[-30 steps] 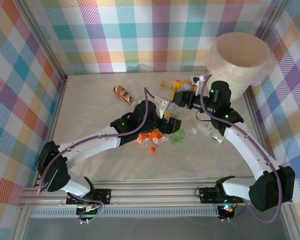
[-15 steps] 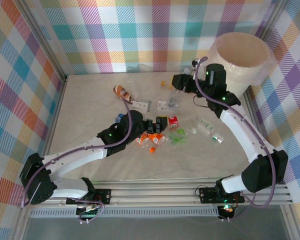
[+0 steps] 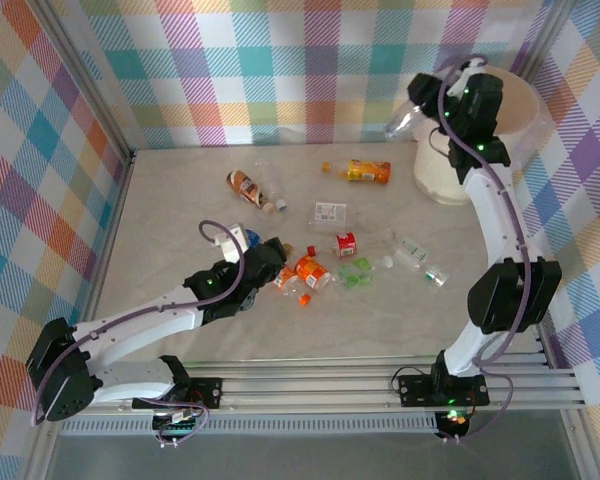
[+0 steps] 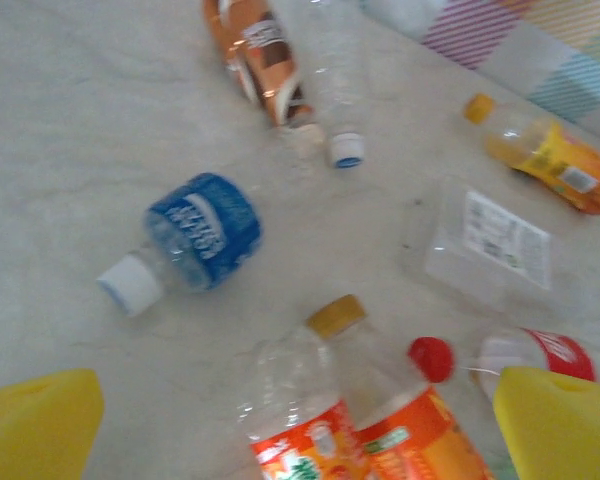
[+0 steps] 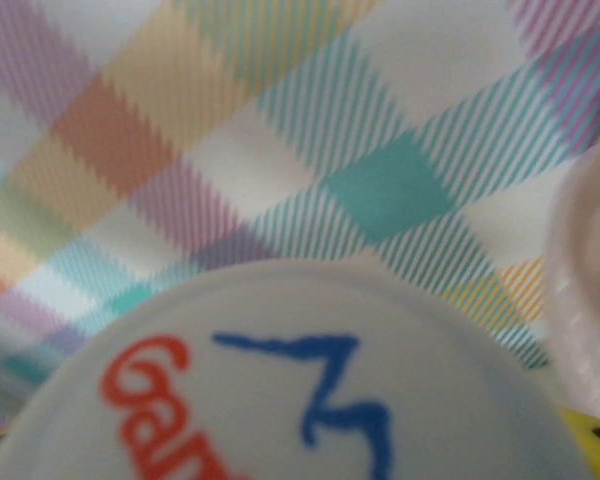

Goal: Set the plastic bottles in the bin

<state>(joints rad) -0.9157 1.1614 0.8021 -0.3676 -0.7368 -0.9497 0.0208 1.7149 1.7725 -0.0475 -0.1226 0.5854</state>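
Blur and a white cap [image 5: 310, 400] hide the fingertips of your right gripper [image 3: 421, 100] in its wrist view, yet overhead it clamps a clear bottle [image 3: 402, 122] beside the rim of the bin [image 3: 528, 105], while your left gripper [image 4: 300, 430] gapes over orange-labelled bottles [image 4: 410, 445].

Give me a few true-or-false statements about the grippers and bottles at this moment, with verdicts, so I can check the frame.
1. The right gripper holds a clear bottle raised beside the bin. True.
2. The left gripper is shut on the blue-labelled bottle. False: its fingers are spread open and that bottle lies loose on the table.
3. An orange bottle lies on the table left of the bin. True.
4. The brown-labelled bottle is inside the bin. False: it lies on the table, far from the bin.
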